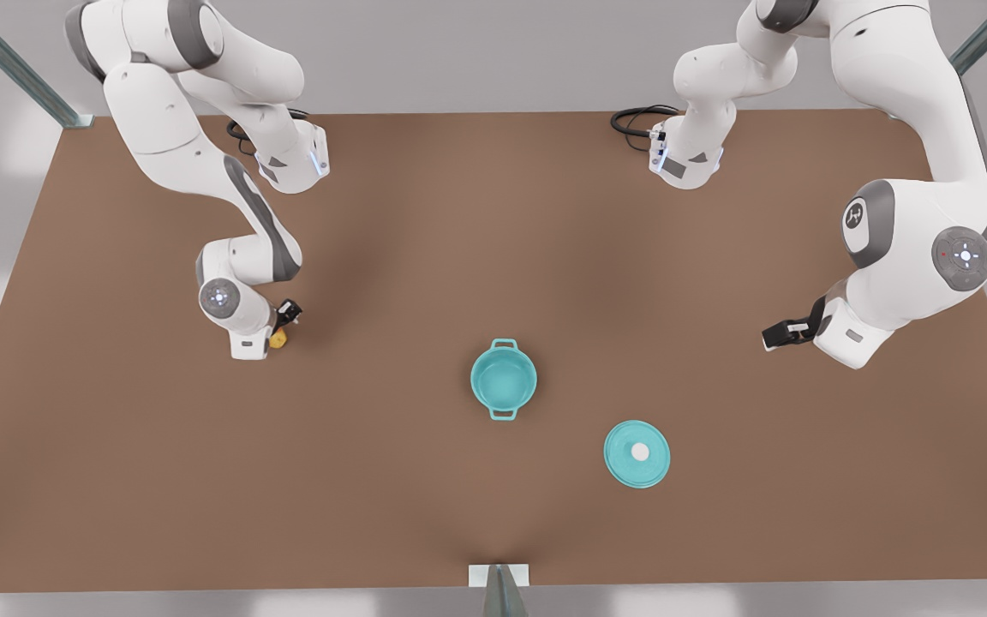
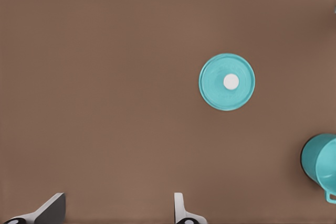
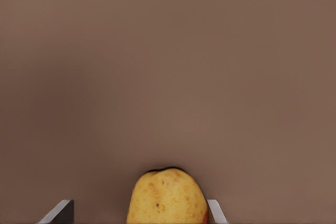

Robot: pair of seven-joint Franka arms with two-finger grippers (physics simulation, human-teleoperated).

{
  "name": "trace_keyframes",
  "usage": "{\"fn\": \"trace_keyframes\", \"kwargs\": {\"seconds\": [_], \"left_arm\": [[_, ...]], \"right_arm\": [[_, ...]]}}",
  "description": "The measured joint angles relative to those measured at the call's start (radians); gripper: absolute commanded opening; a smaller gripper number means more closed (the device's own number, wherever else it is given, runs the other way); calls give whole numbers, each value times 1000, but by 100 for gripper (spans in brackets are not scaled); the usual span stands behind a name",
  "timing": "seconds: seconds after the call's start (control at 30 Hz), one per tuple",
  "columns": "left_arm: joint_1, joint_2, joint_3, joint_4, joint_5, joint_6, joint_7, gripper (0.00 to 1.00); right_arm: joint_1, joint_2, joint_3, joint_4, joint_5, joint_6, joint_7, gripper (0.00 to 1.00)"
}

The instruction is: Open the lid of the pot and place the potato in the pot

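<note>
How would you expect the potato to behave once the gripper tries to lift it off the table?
The potato looks rounded and lumpy, so it may roll or twist between the right gripper's narrow fingers, which sit open on either side of it. It is far smaller than the pot, so probably light. Its smooth skin could slip.

Teal cookware and a yellow potato on a plain brown table.
The pot (image 1: 504,379) is teal inside and out. The pot lid (image 1: 637,454) is the same teal with a white knob. The potato (image 3: 167,196) is yellow-orange with small brown specks and a reddish patch. The table (image 1: 493,214) is uniform matte brown; the arms are white with grey joints.
</note>
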Motion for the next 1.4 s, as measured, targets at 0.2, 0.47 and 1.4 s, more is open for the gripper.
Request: {"fn": "trace_keyframes", "kwargs": {"seconds": [0.2, 0.47, 1.4], "left_arm": [[0, 0, 0, -1, 1, -2, 18, 100], [0, 0, 0, 0, 1, -2, 34, 100], [0, 0, 0, 0, 1, -3, 58, 100]], "right_arm": [[-1, -4, -15, -25, -1, 10, -5, 88], [-2, -2, -15, -26, 1, 16, -13, 69], [1, -142, 55, -9, 20, -82, -46, 56]]}}
